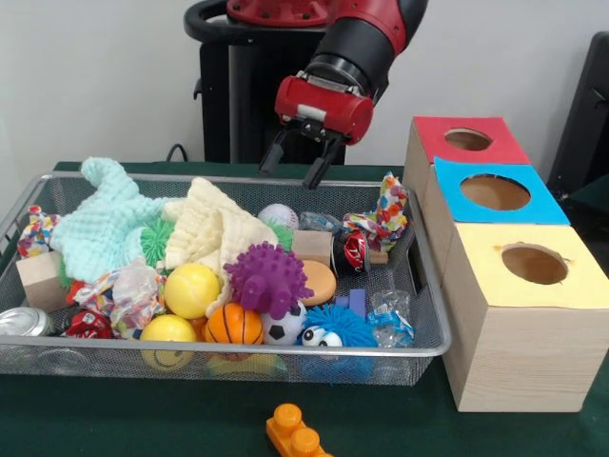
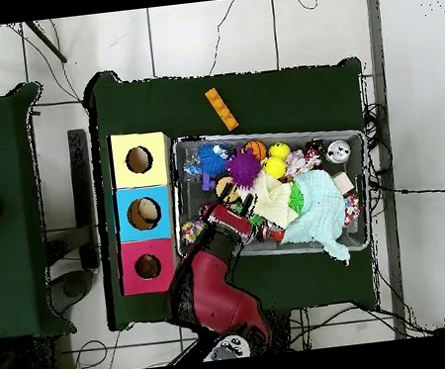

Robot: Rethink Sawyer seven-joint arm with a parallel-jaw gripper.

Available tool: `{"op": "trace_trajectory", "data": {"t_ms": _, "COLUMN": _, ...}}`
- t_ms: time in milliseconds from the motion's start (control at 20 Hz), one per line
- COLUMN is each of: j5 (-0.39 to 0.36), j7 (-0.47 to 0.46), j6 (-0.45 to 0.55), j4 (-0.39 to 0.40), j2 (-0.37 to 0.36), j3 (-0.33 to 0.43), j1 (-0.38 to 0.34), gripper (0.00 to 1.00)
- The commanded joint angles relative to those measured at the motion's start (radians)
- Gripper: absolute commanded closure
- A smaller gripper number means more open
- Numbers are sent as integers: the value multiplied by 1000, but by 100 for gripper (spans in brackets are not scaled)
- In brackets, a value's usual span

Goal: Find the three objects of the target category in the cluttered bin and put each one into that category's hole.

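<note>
Claw [image 1: 297,168] hangs spread and empty above the wire bin's [image 1: 433,314] far rim.

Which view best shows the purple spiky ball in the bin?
The front view: the purple spiky ball shows its spikes clearly, resting among the yellow ball and the basketball. Overhead it is only a small purple blob near the bin's far edge.

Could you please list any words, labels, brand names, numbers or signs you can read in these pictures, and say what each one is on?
No text can be read in either view.
The red and black can in the wire bin bears print, too blurred to read.
The silver can shows no legible marking.
The three boxes carry no lettering.
</note>
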Motion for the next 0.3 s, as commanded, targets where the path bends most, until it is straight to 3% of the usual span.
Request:
{"op": "trace_trajectory", "data": {"t_ms": 50, "j5": 28, "j7": 119, "j6": -55, "j4": 14, "j2": 15, "j3": -15, "j1": 20, "gripper": 0}}
{"op": "trace_trajectory", "data": {"t_ms": 300, "j5": 48, "j7": 145, "j6": -40, "j4": 4, "j2": 28, "j3": -9, "j1": 40, "gripper": 0}}
